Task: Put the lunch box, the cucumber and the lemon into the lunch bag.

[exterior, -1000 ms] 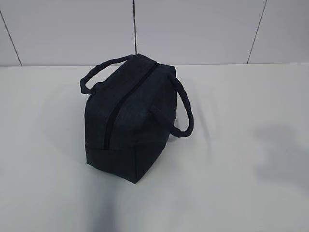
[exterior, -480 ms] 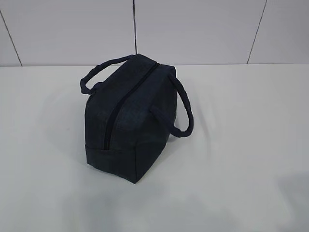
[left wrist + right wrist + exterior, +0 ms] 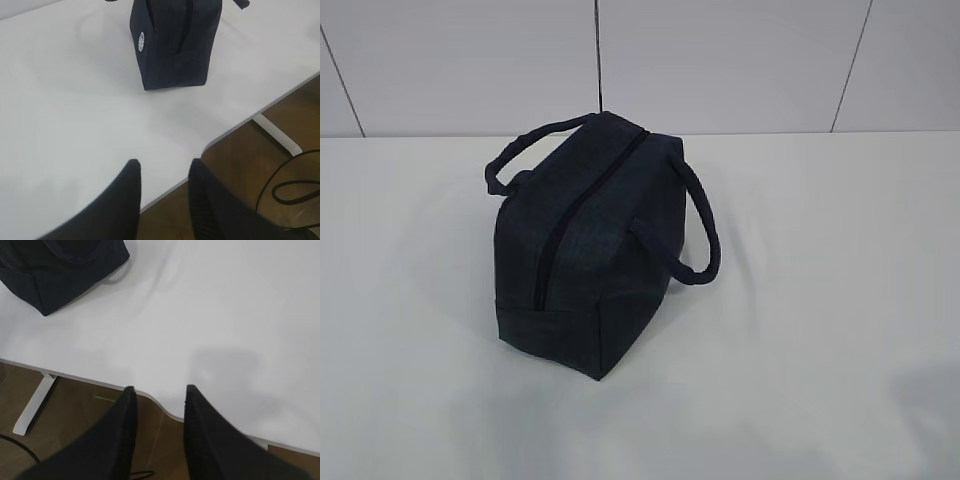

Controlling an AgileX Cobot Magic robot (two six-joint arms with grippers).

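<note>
Lunch bag point(image 3: 585, 250) stands mid-table point(image 3: 820, 300), well inside every edge.

A white table point(image 3: 820, 300) fills the room's foreground, its matte top evenly lit, with soft grey shadows near its front edge. Behind it rises a pale wall point(image 3: 720, 60) of large panels split by thin dark seams. The table's front edge point(image 3: 235, 127) curves inward at a cutout above a brown wood-look floor point(image 3: 240, 165). A white table leg point(image 3: 32, 405) slants down to the floor, and a black cable point(image 3: 292, 182) loops across the boards.
</note>
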